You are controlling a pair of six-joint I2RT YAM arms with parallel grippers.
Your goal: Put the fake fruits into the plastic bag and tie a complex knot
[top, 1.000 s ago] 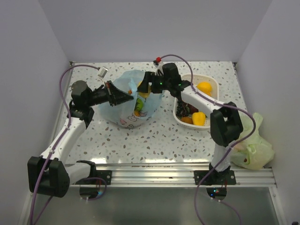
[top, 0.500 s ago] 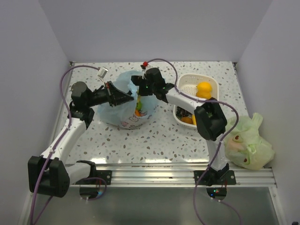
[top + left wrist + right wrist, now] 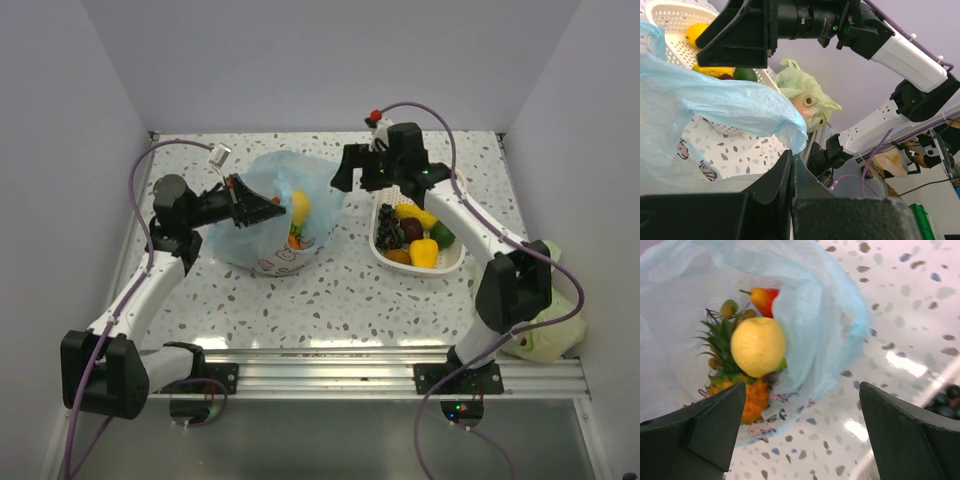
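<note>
The left gripper (image 3: 270, 208) is pinching the plastic bag (image 3: 268, 250) by its rim to hold the mouth open, while the right gripper (image 3: 345, 172) is hovering beside it, fingers spread and empty.

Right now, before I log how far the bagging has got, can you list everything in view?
plastic bag: one, light blue, left-centre of the table, mouth open
fake fruits in the bag: at least three, yellow round one, orange pineapple, red-orange pepper
fake fruits in the basket: at least six, yellow, orange, green, dark purple
basket: one, white, right of the plastic bag
second bag: one, pale green, right near edge of the table
table: one, white, speckled
left gripper: shut on the plastic bag's rim
right gripper: open, empty, above the space between bag and basket
</note>
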